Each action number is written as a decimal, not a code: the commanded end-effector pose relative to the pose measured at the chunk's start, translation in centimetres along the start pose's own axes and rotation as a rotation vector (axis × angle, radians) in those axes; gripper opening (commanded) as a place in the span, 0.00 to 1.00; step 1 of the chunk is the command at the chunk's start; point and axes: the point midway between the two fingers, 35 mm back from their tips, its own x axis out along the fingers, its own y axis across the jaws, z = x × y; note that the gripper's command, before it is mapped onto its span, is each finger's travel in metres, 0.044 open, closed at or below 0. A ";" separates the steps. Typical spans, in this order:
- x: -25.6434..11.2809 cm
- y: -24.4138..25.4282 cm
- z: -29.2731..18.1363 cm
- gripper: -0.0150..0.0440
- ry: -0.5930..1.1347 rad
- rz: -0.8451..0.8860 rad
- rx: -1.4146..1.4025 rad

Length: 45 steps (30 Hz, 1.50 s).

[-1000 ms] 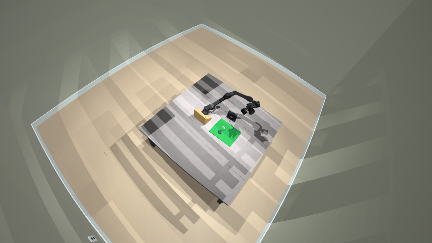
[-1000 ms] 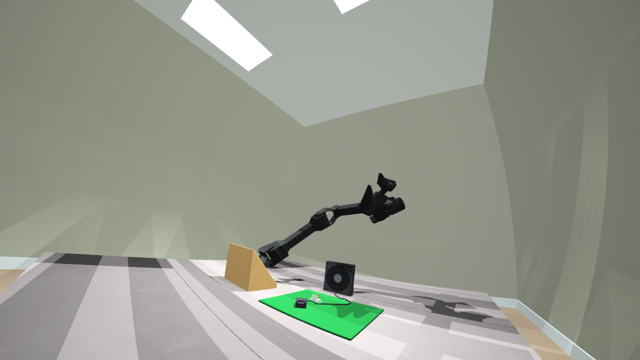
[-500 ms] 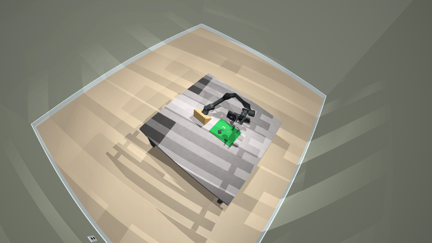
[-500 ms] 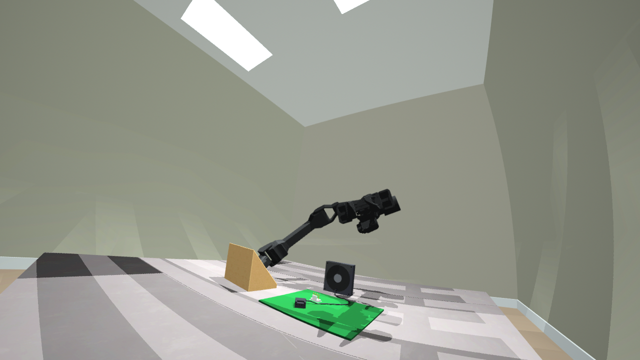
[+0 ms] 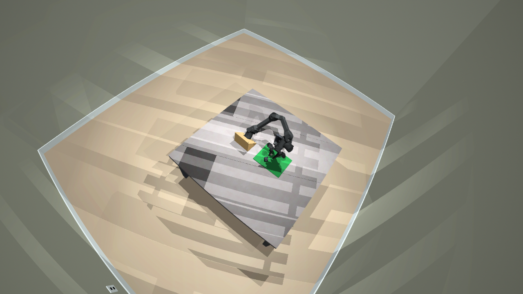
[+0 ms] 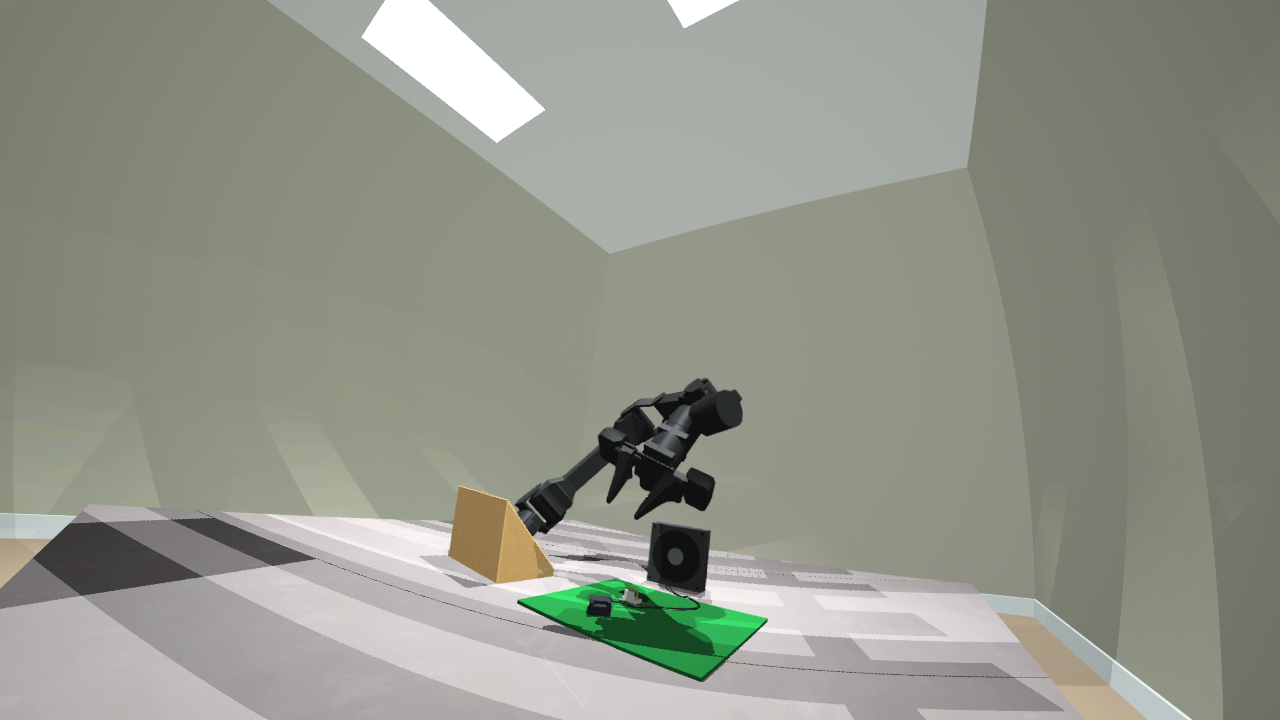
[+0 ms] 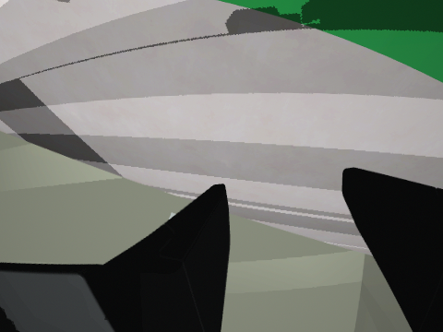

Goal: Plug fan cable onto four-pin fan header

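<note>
The green board [image 5: 285, 161] [image 6: 738, 623] lies on the table, its edge also in the wrist view [image 7: 401, 46]. The black plug [image 5: 265, 159] [image 6: 598, 606] lies on the board beside the white four-pin header [image 6: 631, 596]. The header is hidden under the arm in the top view. The black fan [image 6: 677, 557] stands behind the board, and its cable [image 6: 697, 605] loops over the board toward the plug. My gripper [image 6: 624, 509] [image 7: 285, 188] is open and empty, fingers partly spread, pointing downward at a slant well above the board. Neither plug nor header shows in the wrist view.
A wooden wedge block [image 5: 244, 141] [image 6: 478, 537] stands beside the arm's base, left of the board. The arm [image 5: 273, 116] arches over from the base, and its shadow falls on the board. The table [image 5: 233, 193] has its edges some way off from the board.
</note>
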 end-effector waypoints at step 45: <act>9.2 -0.2 11.9 0.61 -0.557 -0.482 -0.313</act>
